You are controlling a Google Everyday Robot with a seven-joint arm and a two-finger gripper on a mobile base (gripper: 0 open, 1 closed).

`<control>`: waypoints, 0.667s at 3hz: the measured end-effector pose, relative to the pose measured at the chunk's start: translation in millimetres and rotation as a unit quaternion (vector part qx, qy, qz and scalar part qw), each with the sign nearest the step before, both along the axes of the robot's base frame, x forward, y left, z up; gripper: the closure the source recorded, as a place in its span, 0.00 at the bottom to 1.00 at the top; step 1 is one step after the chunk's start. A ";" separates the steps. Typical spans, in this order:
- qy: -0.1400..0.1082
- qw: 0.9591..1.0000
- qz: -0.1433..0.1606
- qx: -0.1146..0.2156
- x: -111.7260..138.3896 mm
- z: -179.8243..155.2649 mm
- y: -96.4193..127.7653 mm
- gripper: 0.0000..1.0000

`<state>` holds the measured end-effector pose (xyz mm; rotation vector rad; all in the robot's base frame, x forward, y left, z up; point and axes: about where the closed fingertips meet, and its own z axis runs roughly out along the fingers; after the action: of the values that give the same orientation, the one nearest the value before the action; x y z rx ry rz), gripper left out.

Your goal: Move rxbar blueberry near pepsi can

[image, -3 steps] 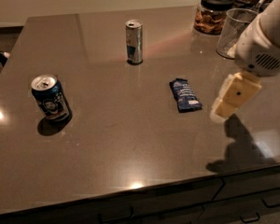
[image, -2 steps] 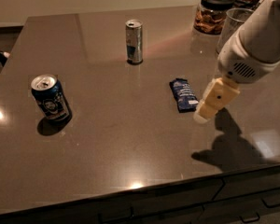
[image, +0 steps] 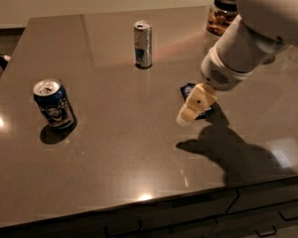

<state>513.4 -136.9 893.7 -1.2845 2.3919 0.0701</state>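
The gripper (image: 188,113) hung low over the right half of the dark countertop (image: 114,152), pale and angled down toward the left, at the end of a thick white arm (image: 248,43) that came in from the upper right. Whether it was open or closed I could not tell from where I stood. It sat right over the rxbar blueberry (image: 187,89) and covered most of it, so only a dark blue corner showed at the bar's far end and a sliver beside the gripper's lower edge. The bar lay flat on the counter; I could not tell whether the gripper touched it.

The pepsi can (image: 53,103) stood upright well apart from it, over on the left side of the counter, silver top up. A taller slim silver-and-blue can (image: 143,44) stood farther back, near the middle. At the back right a glass jar (image: 222,14) with a dark lid was partly hidden by the arm. The arm's shadow (image: 228,150) fell on the counter just in front of the gripper, and drawer fronts (image: 268,207) showed below the counter's near edge.
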 end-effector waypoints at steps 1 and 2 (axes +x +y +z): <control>0.006 1.000 -0.001 0.008 18.0 -13.4 16.0 0.00; 0.008 1.000 -0.010 0.011 35.6 -21.5 17.7 0.00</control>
<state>549.0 -119.2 872.2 -1.2559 2.4098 0.0999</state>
